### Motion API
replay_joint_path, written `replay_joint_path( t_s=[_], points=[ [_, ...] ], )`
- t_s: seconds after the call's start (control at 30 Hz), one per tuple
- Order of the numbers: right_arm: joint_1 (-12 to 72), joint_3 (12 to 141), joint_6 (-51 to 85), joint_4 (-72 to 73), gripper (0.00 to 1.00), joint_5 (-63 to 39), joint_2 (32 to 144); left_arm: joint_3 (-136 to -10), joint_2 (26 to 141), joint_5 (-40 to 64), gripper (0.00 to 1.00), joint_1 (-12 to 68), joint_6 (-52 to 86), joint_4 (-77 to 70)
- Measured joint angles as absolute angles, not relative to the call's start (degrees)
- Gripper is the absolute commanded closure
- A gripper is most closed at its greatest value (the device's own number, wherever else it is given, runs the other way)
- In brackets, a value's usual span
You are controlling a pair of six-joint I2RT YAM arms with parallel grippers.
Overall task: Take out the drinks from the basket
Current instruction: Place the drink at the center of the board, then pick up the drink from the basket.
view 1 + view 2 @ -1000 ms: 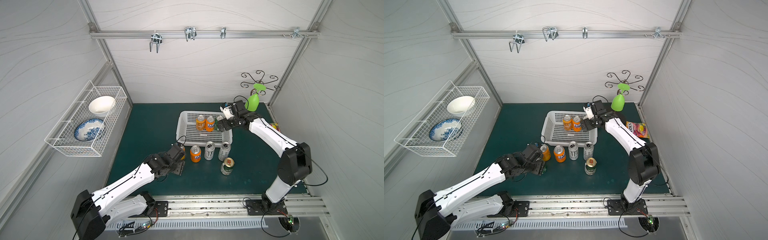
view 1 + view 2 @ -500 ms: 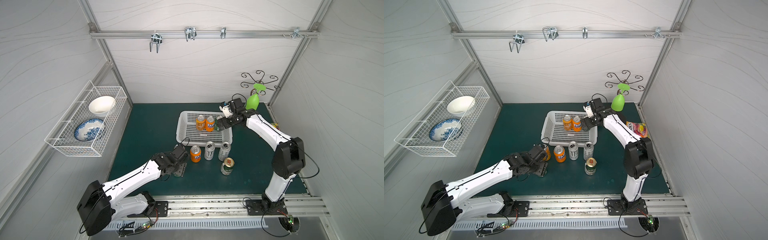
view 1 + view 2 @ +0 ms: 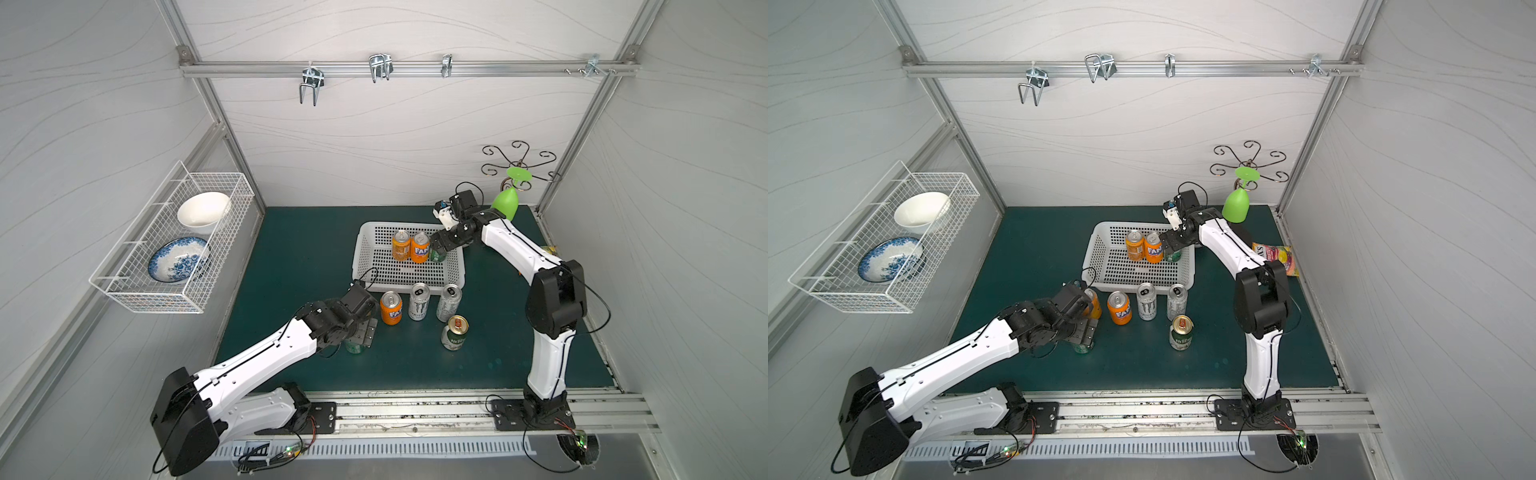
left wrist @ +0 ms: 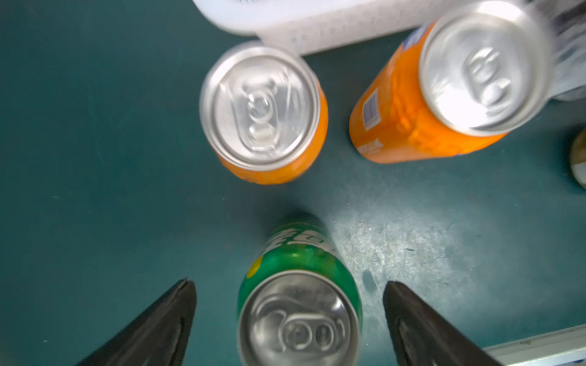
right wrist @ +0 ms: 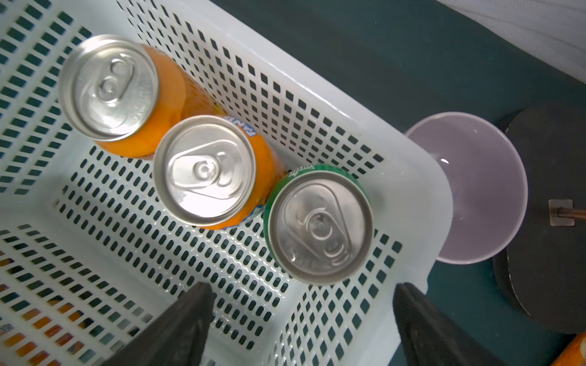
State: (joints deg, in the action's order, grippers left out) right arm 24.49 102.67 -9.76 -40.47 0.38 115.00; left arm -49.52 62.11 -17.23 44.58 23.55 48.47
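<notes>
The white basket [image 3: 356, 266] holds two orange Fanta cans [image 3: 401, 246] [image 3: 419, 248] and a green can [image 5: 318, 226] in its far right corner. My right gripper [image 5: 302, 285] hangs open just above that green can, touching nothing. On the mat in front of the basket stand an orange can [image 3: 391, 308], two Monster cans [image 3: 419, 302] [image 3: 449, 303] and a gold-topped green can [image 3: 454, 332]. My left gripper [image 4: 287, 282] is open astride another green can [image 4: 299, 298] standing upright on the mat, with a gap on both sides. One more orange can [image 3: 1094, 303] stands behind it.
A wire rack [image 3: 174, 241] with two bowls hangs on the left wall. A green goblet [image 3: 506, 203] hangs upside down on a black stand just behind the basket's right corner. A candy bag [image 3: 1277, 257] lies at the mat's right edge. Hooks hang from the rail above.
My left gripper has opened and let go of the green can, which now stands on the mat. My right gripper has shifted slightly over the basket's far right corner, still open.
</notes>
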Motion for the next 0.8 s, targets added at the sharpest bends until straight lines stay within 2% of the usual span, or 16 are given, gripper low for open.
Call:
replay_joint_path(
  t_s=[0.27, 0.8],
  points=[
    [24.5, 107.7, -11.1, -42.9, 0.11, 0.5, 119.9, -55.5, 58.5, -22.3, 0.02, 44.6, 21.1, 51.1],
    [24.3, 112.8, -12.6, -45.0, 0.2, 0.1, 126.7, -56.4, 58.8, -26.4, 0.02, 44.6, 20.0, 53.8]
  ],
)
